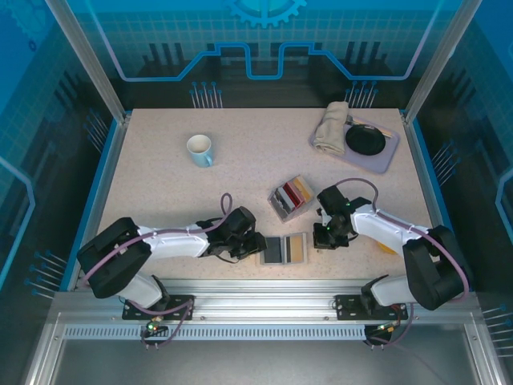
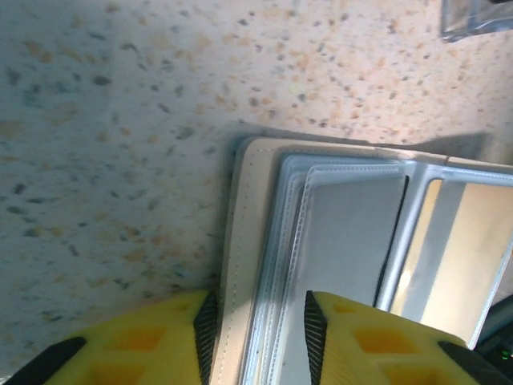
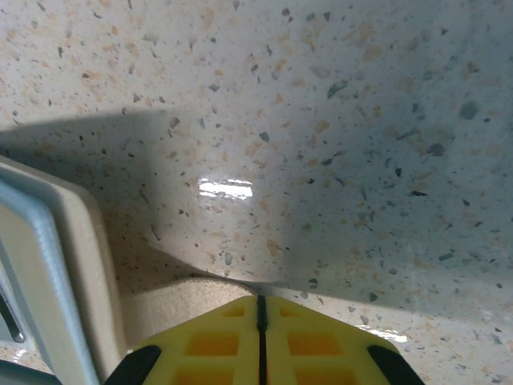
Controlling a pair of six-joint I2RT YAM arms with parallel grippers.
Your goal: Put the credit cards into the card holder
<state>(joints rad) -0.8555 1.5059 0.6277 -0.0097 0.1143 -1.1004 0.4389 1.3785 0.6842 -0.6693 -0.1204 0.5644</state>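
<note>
Card holder (image 1: pixel 283 249) lies open at the 6 o'clock edge of the table (image 1: pixel 160 192). Left gripper (image 2: pixel 260 321) sits at its 9 o'clock, jaws part open, straddling the beige rim. Right gripper (image 3: pixel 260 309) is at 3 o'clock, jaws squeezed together right at a beige flap. Credit cards (image 1: pixel 295 195) sit in a clear tray (image 1: pixel 273 202) at the holder's 12.

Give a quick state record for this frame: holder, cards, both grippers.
holder: open, flat on the table, between the grippers
cards: some in the clear box, just behind the holder
left gripper: fingers straddle the holder's left edge; grip unclear
right gripper: shut, tips at the holder's beige flap
task: some cards already in the holder
</note>
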